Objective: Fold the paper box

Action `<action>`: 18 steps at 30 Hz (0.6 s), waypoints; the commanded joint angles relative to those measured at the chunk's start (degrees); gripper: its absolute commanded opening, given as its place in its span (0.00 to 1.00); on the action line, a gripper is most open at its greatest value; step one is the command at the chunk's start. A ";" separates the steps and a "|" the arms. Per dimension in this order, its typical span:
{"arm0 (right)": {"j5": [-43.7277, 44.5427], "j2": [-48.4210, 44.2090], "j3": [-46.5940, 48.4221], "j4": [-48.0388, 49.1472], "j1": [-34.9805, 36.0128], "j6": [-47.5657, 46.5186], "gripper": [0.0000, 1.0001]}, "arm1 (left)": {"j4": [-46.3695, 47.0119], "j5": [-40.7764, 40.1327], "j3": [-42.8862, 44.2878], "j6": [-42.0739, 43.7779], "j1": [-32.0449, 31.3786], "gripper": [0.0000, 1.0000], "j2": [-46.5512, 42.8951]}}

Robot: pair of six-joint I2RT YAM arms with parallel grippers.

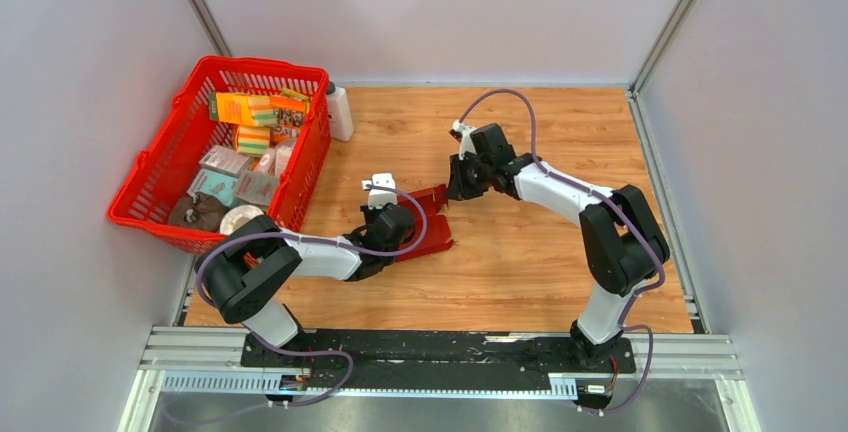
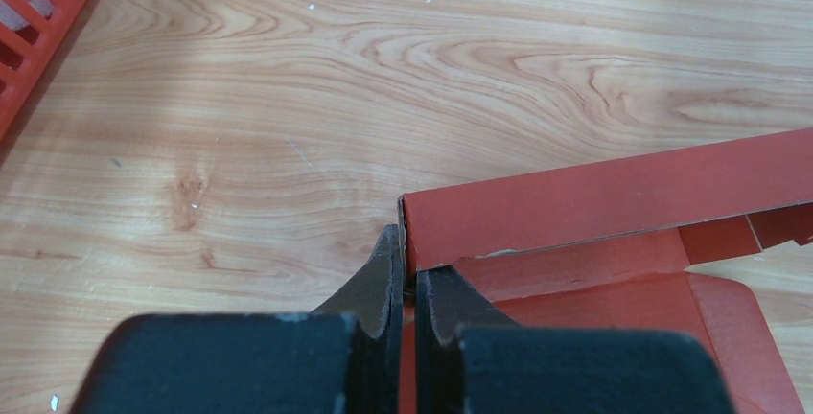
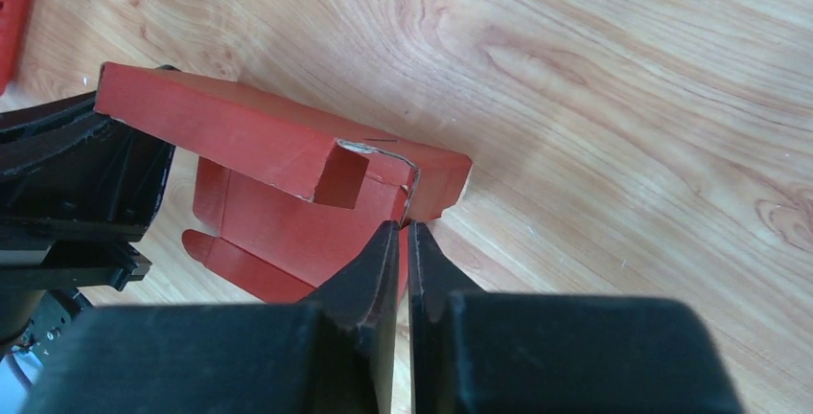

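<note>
The paper box (image 1: 428, 220) lies at the centre of the overhead view on the wooden bench (image 1: 560, 282), partly formed: its base is flat on the wood and one long wall stands up. The left hand (image 1: 392, 224) sits at the box's left edge in that view. In the left wrist view, the left hand (image 2: 406, 263) has its fingers drawn narrow, pinching the near corner of the raised wall of the box (image 2: 594, 201) at centre frame. The right hand (image 1: 462, 188) sits just right of the box's upper corner in the overhead view. In the right wrist view, the right hand (image 3: 404, 240) is likewise narrow, its fingertips closed on a thin card edge at the corner of the box (image 3: 240, 136), left of centre. The left hand's black body (image 3: 77, 179) shows at the left edge of that frame, touching the box. A red basket (image 1: 160, 167) holding printed packages stands at upper left of the overhead view, with a white bottle (image 1: 340, 112) just beside its far corner, apart from the box.
</note>
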 commanded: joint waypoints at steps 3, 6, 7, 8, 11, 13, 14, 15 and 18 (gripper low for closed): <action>1.52 -0.07 3.57 0.15 2.79 1.18 0.00 | -0.47 1.31 -0.07 1.66 0.08 0.00 -0.06; 2.13 -0.77 5.24 -2.84 3.93 3.28 0.00 | -1.70 0.61 0.37 1.14 0.08 0.00 0.03; 1.96 -1.03 5.25 -3.19 4.28 3.55 0.00 | -1.96 0.43 0.73 1.05 0.08 0.00 0.03; 2.30 -1.56 5.51 -4.50 4.72 3.73 0.00 | -2.32 0.35 0.90 1.31 0.08 0.00 -0.06; 2.58 -2.09 6.91 -7.31 5.34 4.96 0.00 | -4.07 -0.36 1.70 0.88 0.08 0.00 -0.23; 2.57 -2.44 6.92 -7.77 5.34 5.66 0.00 | -4.08 -0.36 1.87 0.96 -0.01 0.00 -0.15; 1.70 -2.70 6.74 -7.42 5.42 5.93 0.00 | -4.08 -0.36 1.96 1.40 0.08 0.00 -0.15; 0.74 -2.71 6.74 -7.33 5.42 6.10 0.00 | -4.08 -0.36 2.05 1.57 0.08 0.00 -0.06; 1.67 -3.32 7.09 -8.20 5.43 5.23 0.00 | -3.99 -0.10 1.78 1.40 0.08 0.00 -0.15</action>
